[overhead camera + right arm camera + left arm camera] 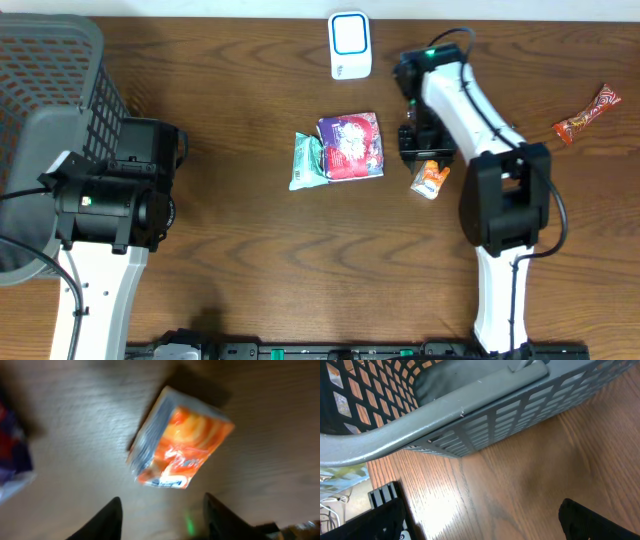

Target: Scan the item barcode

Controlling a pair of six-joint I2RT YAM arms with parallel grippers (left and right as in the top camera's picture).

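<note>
Orange packet (180,442), beyond rt fingers (113,519), prob. free

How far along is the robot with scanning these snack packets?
Nothing shows as scanned yet. In hand: the right tool hangs open over the orange packet, which lies ungripped on the table. To do: carrying it to the white scanner; the purple packet, green packet and red wrapper also wait there.

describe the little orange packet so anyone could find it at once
Find the white right arm on the right half of the wooden table. Just beside its dark pincer lies a small packet. It alone is orange and white; the purple packet and green packet lie further left.
</note>
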